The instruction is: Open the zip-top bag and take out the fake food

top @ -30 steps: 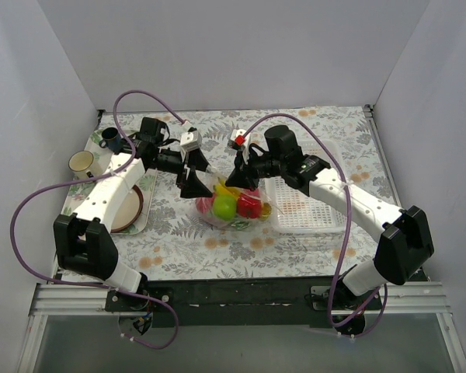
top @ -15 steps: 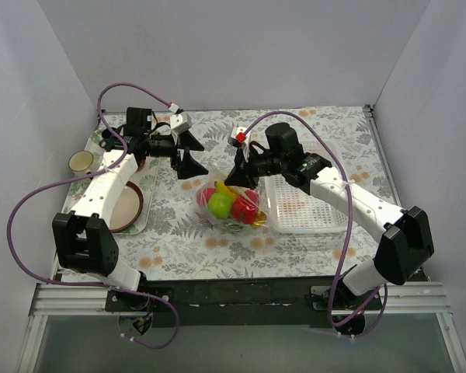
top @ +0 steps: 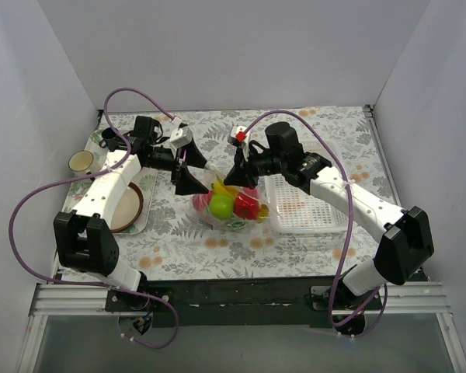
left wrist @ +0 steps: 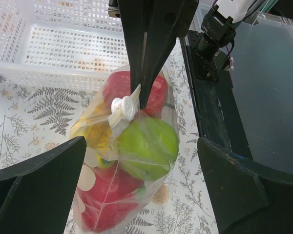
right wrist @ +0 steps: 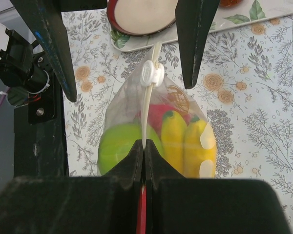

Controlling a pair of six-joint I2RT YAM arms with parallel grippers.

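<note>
From above, we see the bag (top: 231,208) near the middle of the tabletop (top: 179,242), just left of the basket (top: 309,203), with the fake food (top: 222,205) inside it. The right gripper (top: 235,179) is clenched on the bag's top edge. The left gripper (top: 194,169) sits just left of the bag, its fingers spread wide and grasping nothing. A tray (top: 144,224) with two mugs (top: 81,162) lies along the left edge.

In the left wrist view, our own two fingers (left wrist: 36,187) stand far apart, with the bag between them but untouched. The right gripper's black fingers come down from the top, pinched together on the zip strip just beside the white slider (left wrist: 124,107). An apple (left wrist: 149,146) fills the bag's middle, with red pieces above and below it.

In the right wrist view, our fingers (right wrist: 127,165) are clamped on the strip, which runs up to the slider. The apple and a banana (right wrist: 185,141) show through the plastic. The left fingers flank the slider, apart from it.
</note>
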